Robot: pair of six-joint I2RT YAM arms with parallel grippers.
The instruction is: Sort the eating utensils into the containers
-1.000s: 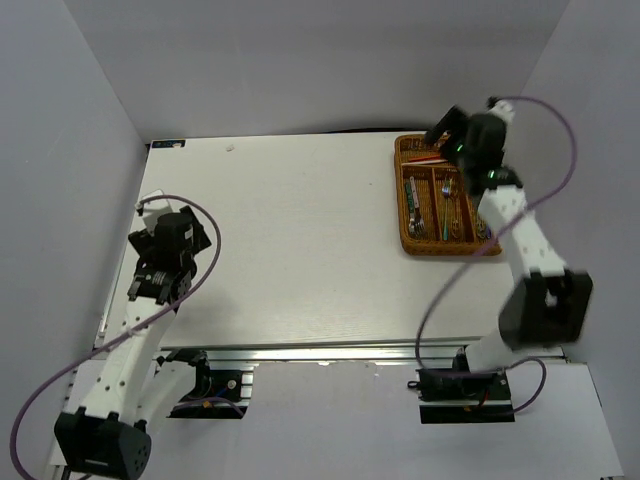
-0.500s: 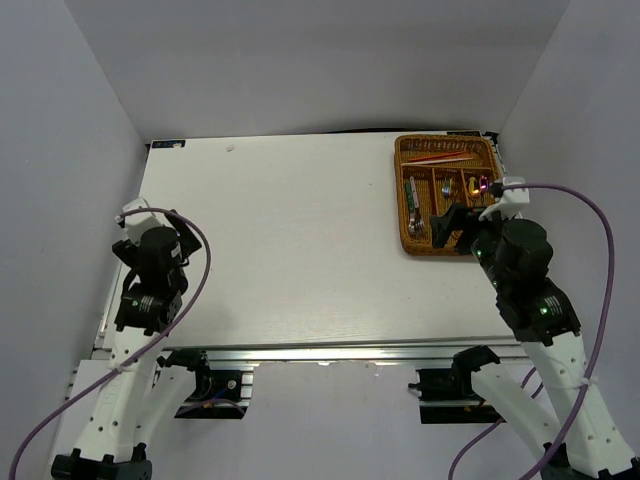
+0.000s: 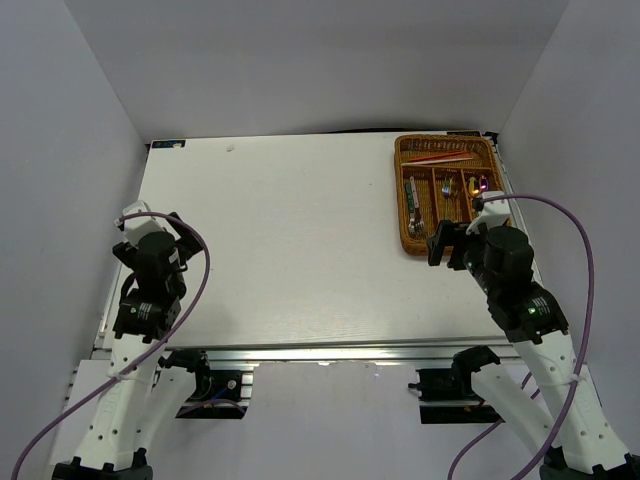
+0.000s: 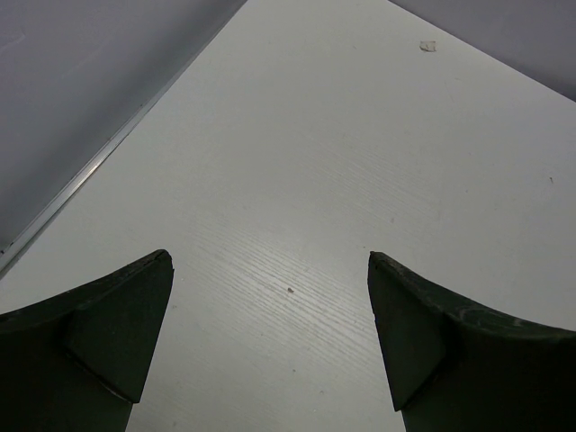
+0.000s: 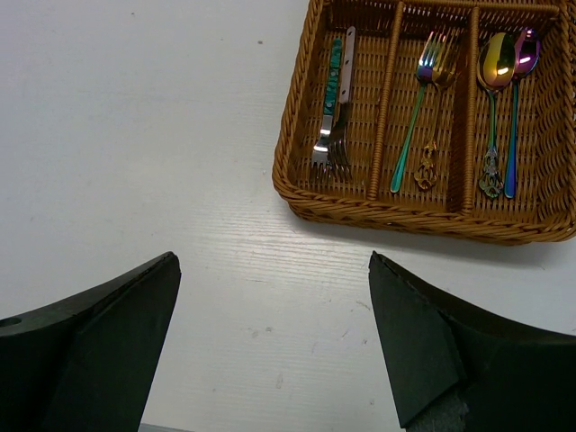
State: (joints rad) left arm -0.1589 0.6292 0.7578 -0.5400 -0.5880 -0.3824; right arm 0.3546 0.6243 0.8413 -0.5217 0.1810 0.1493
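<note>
The brown wicker tray (image 3: 398, 196) sits at the table's far right; it also shows in the right wrist view (image 5: 423, 219). Its left slot holds a green-handled piece (image 5: 335, 76) and a silver fork (image 5: 338, 135). The middle slot holds an iridescent fork (image 5: 414, 121) and a gold fork (image 5: 430, 148). The right slot holds two iridescent spoons (image 5: 494, 99). Red chopsticks (image 3: 440, 157) lie in the crosswise slot. My right gripper (image 5: 272, 261) is open and empty over bare table just before the tray's near end (image 3: 447, 241). My left gripper (image 4: 270, 256) is open and empty at the far left (image 3: 148, 228).
The table's left edge (image 4: 99, 166) with its metal strip runs close beside the left gripper. A small pale scrap (image 4: 428, 45) lies far back on the table. Grey walls enclose the table on three sides.
The right arm has pulled back from over the tray's far end to just before its near end. The left arm has risen and turned slightly at the left edge.
</note>
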